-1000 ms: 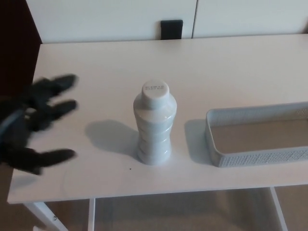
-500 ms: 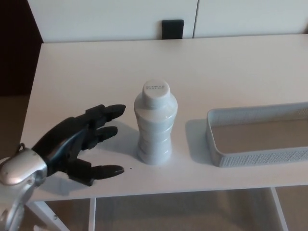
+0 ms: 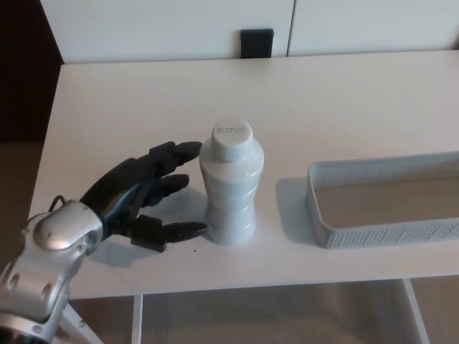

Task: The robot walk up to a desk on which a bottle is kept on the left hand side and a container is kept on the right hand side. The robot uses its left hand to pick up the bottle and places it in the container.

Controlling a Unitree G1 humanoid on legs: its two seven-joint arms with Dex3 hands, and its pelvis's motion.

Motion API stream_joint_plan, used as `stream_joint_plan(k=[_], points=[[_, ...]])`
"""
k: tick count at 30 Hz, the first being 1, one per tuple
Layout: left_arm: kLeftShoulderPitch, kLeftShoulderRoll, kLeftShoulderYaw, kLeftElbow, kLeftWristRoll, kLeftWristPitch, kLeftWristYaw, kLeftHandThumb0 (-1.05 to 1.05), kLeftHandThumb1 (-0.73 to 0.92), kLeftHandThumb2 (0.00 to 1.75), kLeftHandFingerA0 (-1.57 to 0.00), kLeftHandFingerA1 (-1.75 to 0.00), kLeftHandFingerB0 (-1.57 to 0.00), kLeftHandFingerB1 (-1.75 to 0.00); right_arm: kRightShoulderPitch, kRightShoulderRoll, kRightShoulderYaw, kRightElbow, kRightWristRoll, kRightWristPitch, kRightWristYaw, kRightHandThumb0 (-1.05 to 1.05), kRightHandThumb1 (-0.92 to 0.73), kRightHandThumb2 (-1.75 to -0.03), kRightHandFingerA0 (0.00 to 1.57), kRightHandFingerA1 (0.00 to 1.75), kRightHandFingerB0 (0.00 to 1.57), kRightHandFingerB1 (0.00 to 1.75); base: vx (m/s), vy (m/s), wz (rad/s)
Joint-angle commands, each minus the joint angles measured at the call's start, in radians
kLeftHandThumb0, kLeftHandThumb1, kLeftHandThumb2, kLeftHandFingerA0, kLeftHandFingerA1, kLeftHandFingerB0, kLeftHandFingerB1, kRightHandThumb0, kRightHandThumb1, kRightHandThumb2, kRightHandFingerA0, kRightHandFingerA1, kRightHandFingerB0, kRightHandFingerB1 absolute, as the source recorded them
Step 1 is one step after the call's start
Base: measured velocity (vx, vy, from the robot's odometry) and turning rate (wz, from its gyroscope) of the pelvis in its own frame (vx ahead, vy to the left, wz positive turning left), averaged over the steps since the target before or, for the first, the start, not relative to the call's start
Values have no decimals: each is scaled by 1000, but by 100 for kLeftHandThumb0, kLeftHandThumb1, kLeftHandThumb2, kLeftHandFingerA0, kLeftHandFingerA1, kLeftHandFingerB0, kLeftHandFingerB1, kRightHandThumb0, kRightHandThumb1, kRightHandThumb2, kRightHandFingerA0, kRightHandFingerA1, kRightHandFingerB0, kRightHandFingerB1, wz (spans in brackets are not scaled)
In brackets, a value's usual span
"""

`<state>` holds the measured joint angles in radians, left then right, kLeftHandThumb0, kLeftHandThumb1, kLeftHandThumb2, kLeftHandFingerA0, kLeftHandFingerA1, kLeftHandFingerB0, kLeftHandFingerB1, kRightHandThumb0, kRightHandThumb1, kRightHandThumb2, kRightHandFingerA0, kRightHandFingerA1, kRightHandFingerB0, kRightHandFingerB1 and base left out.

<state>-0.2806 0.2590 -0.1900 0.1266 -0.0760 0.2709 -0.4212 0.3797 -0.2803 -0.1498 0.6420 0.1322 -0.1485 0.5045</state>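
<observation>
Head view: a white desk seen from above, with the robot's left arm reaching in from the lower left.
Left hand: the black left hand lies low over the desk with palm turned toward the bottle, thumb and two fingers spread apart and holding nothing.
Fingertips: the upper fingertip sits just beside the bottle's shoulder, and the thumb tip just beside its base; whether either touches the bottle cannot be told.
Wrist: a silver-grey wrist housing follows the hand, leading down off the desk's front edge.
Right hand: not in view.
Bottle: a white ribbed bottle stands upright near the middle of the desk, left of the container and apart from it.
Writing: small dark print on the bottle's cap, too small to read.
Container: a white perforated tray-like container rests at the desk's right, empty and cut off by the picture's right edge.
Surroundings: white cabinet fronts behind the desk, with a small black square at their base.
</observation>
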Motion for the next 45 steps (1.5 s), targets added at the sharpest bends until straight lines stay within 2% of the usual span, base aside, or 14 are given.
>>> stream_joint_plan(k=[1, 4, 9, 10, 12, 18, 20, 21, 23, 24, 30, 37, 43, 45], points=[[-45, -39, -19, 10, 43, 44, 41, -48, 33, 70, -1, -25, 0, -17, 0, -5, -6, -15, 10, 1, 0, -29, -60, -58, 0, 8, 0, 7, 0, 0, 0], [-65, -67, -37, 19, 54, 54, 50, -50, 43, 52, -7, -26, 0, -22, -1, -1, -6, -18, 12, -2, 2, -31, -50, -79, 0, 8, 0, 3, 0, 0, 0], [-113, -150, -99, 46, 106, 78, 106, -54, 40, 63, -9, -36, -4, -16, -6, 2, -3, -30, 6, 3, -9, -30, -59, -58, 0, 10, 0, 11, 0, 0, 0], [-133, -172, -130, 71, 142, 74, 134, -56, 47, 55, -44, -39, 0, -21, -5, 3, -3, -40, 8, 9, -9, -32, -49, -79, 0, 12, 0, 7, 0, 0, 0], [-153, -195, -151, 93, 169, 88, 162, -62, 39, 74, -46, -50, -2, -12, -3, 3, 1, -52, 1, 16, -15, -33, -49, -79, 0, 13, 0, 9, 0, 0, 0], [-211, -296, -227, 182, 258, 124, 276, -55, 43, 68, -82, -58, -7, -30, -7, 9, 3, -83, 15, 31, -4, -31, -60, -58, 0, 9, 0, 11, 0, 0, 0], [-216, -309, -236, 190, 272, 126, 291, -41, 59, 58, -100, -54, -18, -28, -12, 11, 5, -84, 12, 28, -9, -31, -60, -58, 0, 11, 0, 12, 0, 0, 0], [-203, -354, -233, 208, 278, 90, 353, -10, 81, 67, -106, -113, -68, -45, -35, 11, -7, -47, 33, 8, 21, -30, -54, -80, 0, 7, 0, 0, 0, 0, 0], [-191, -376, -225, 212, 279, 65, 385, -5, 84, 65, -100, -124, -78, -49, -47, 10, -15, -34, 45, 6, 36, -29, -54, -80, 0, 6, 0, 0, 0, 0, 0], [-181, -376, -203, 202, 272, 58, 399, -8, 83, 68, -92, -132, -82, -87, -58, 4, -11, -29, 34, 5, 29, -30, -55, -80, 0, 7, 0, 0, 0, 0, 0], [-180, -348, -167, 184, 283, 45, 414, -8, 87, 67, -89, -134, -66, -101, -58, -10, 7, -77, -4, 35, -4, -30, -54, -78, 0, 8, 0, 2, 0, 0, 0], [-245, -327, -82, 119, 276, 57, 432, -8, 85, 67, -102, -118, -77, -89, -68, -18, 11, -103, -11, 76, -10, -31, -53, -78, 0, 8, 0, 5, 0, 0, 0], [-380, -364, 4, 72, 237, 56, 445, -8, 86, 67, -95, -141, -74, -106, -90, -30, 19, -100, -26, 82, -21, -35, -51, -79, 0, 13, 1, 10, 0, 0, 0], [-412, -375, 9, 45, 241, 72, 447, -14, 80, 73, -111, -130, -81, -102, -86, -29, 19, -115, -24, 93, -25, -34, -51, -78, 0, 12, 1, 10, 0, 0, 0]])
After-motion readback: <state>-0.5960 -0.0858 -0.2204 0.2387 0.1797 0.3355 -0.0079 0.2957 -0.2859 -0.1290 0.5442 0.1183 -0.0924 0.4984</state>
